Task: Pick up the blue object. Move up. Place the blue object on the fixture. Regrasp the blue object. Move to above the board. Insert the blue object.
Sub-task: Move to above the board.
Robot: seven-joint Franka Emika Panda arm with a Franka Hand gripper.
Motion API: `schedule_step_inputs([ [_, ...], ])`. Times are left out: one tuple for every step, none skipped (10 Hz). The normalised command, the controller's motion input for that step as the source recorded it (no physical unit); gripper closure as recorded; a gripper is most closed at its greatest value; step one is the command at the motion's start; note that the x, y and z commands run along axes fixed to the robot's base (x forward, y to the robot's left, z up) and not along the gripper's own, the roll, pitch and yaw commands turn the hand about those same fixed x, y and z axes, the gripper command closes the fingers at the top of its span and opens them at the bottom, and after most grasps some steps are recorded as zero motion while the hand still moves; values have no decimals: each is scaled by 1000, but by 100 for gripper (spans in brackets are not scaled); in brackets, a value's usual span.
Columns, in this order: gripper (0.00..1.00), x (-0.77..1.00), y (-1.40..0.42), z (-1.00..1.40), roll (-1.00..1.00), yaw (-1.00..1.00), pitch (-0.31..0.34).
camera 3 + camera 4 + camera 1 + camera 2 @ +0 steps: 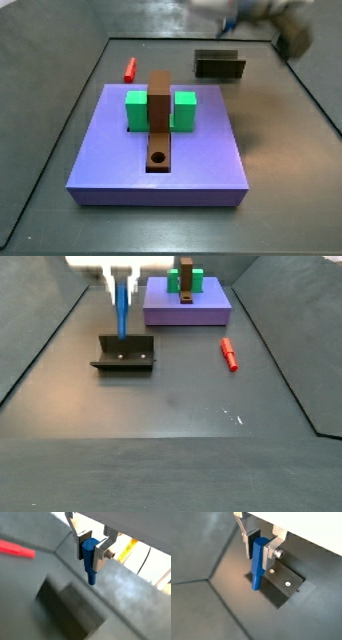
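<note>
- The end effector point(259, 543), two flat silver plates with dark pads, is clamped on the upper end of the thin blue rod point(257, 564); both wrist views show the rod point(90, 559) held aslant between the plates.
- In a side view the blue rod point(122, 308) is held tilted above the fixture point(124, 353), a dark L-shaped bracket on a base plate resting on the grey counter point(174, 406); its lower tip seems just short of the bracket, though contact cannot be told from here.
- In a wrist view the rod's tip lies over the fixture point(278, 584), whose plate carries two small screws.
- The long narrow brown wooden board point(159, 125), with a round hole near its near end, runs through a green block point(162, 111) atop a purple platform point(160, 165), well apart from the end effector.
- A red peg point(229, 353) lies flat on the counter, beyond the platform's end, off to one side of the fixture.
- In the side view facing the board the end effector point(247, 12) is blurred at the picture's edge, above the fixture point(219, 65).
</note>
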Motion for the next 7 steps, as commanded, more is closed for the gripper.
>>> schedule_step_inputs([
  [100,-16,-17,1400,-52,31,-43],
  [100,-2,-39,1400,-5,3,-5],
  [100,1,-51,1400,10,-2,1],
  [100,14,-31,1400,-20,-12,21],
  [100,21,-28,799,-13,-12,41],
  [100,31,-27,319,6,-9,62],
  [100,42,-23,195,10,0,73],
])
